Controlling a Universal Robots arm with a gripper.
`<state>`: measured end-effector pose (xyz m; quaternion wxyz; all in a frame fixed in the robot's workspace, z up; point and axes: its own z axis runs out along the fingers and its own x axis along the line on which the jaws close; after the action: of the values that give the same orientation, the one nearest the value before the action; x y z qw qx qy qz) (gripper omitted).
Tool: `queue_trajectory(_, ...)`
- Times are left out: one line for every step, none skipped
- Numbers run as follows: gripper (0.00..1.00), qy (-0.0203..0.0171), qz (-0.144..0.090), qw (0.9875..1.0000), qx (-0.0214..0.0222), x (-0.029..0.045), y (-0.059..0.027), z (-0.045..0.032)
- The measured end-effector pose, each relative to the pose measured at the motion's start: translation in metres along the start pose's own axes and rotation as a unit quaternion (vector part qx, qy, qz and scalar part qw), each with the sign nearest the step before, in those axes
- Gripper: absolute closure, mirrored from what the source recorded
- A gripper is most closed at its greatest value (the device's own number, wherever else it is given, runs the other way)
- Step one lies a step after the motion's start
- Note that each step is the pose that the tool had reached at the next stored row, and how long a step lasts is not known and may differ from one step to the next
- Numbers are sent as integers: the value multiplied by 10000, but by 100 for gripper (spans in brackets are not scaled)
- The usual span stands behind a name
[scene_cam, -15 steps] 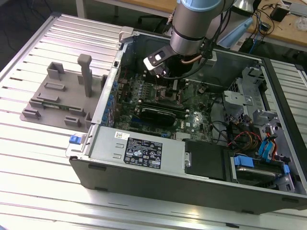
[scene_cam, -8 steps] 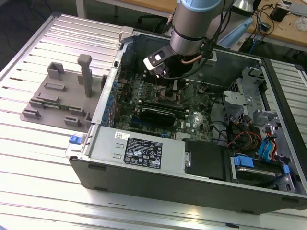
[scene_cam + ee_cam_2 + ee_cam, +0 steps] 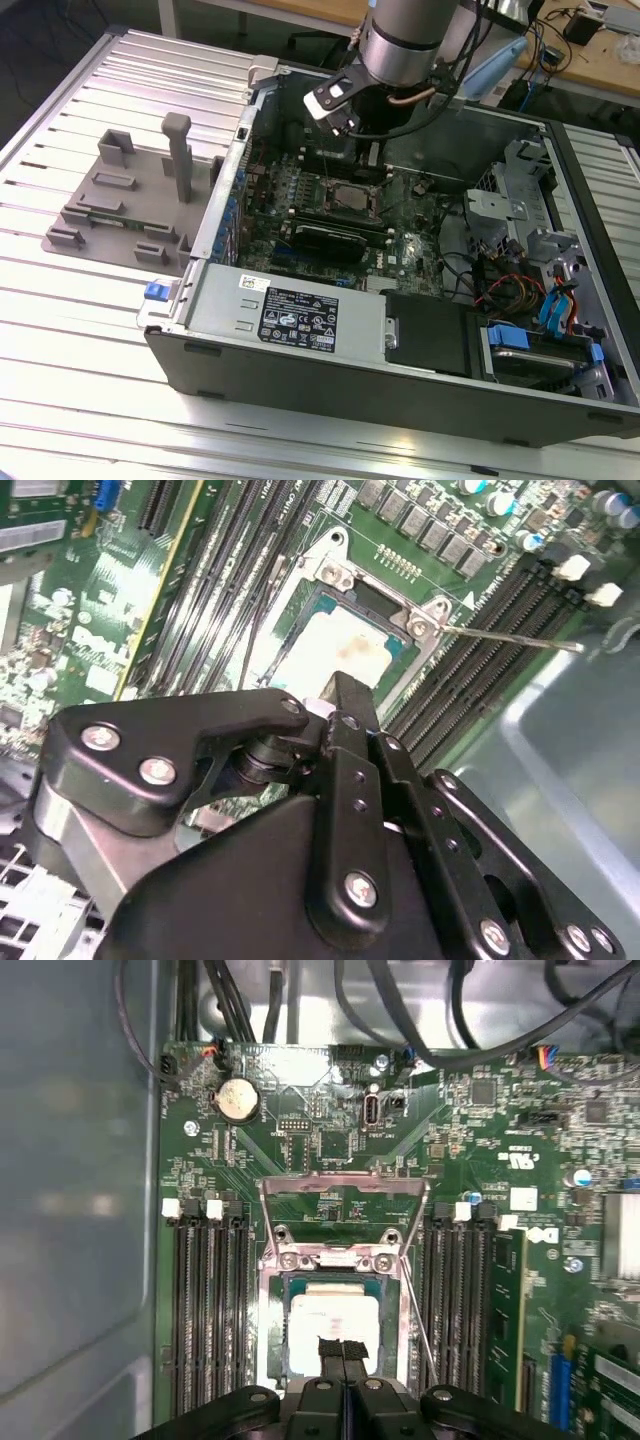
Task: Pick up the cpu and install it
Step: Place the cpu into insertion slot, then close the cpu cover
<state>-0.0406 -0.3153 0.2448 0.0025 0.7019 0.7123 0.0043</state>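
Observation:
The cpu (image 3: 330,1320) is a pale silvery square lying flat in the motherboard socket (image 3: 340,1305), and in the second wrist view the cpu (image 3: 325,645) sits inside the metal socket frame. My gripper (image 3: 343,1350) hangs just above the cpu's near edge with its black fingers pressed together and nothing seen between them. Whether the tips touch the plate I cannot tell. In the exterior view the gripper (image 3: 366,150) reaches down into the open computer case over the socket (image 3: 350,196).
The socket's load plate (image 3: 343,1205) stands open and its thin lever (image 3: 510,638) sticks out sideways. Memory slots (image 3: 205,1300) flank the socket. A long black card (image 3: 325,240) lies nearby. A grey fixture with an upright post (image 3: 130,205) sits outside the case (image 3: 300,320).

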Motion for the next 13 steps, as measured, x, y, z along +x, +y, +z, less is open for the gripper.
queue_trajectory(89,-1,0,10000,0,0,0,-62)
queue_trajectory(89,0,0,10000,0,0,1,-99)
queue_trajectory(89,-1,0,10000,0,0,1,-109)
queue_trajectory(89,1,0,10000,0,0,1,-111)
queue_trajectory(89,2,0,10000,-1,1,1,-111)
queue_trajectory(89,0,0,10000,0,0,1,-112)
queue_trajectory(89,0,0,10000,0,0,1,-113)
queue_trajectory(89,0,0,10000,0,0,1,-115)
queue_trajectory(89,0,0,10000,0,0,1,-116)
queue_trajectory(89,0,0,10000,0,0,1,-117)
queue_trajectory(89,0,0,10000,0,0,1,-120)
queue_trajectory(89,0,0,10000,0,0,1,-122)
queue_trajectory(89,0,0,10000,0,0,1,-123)
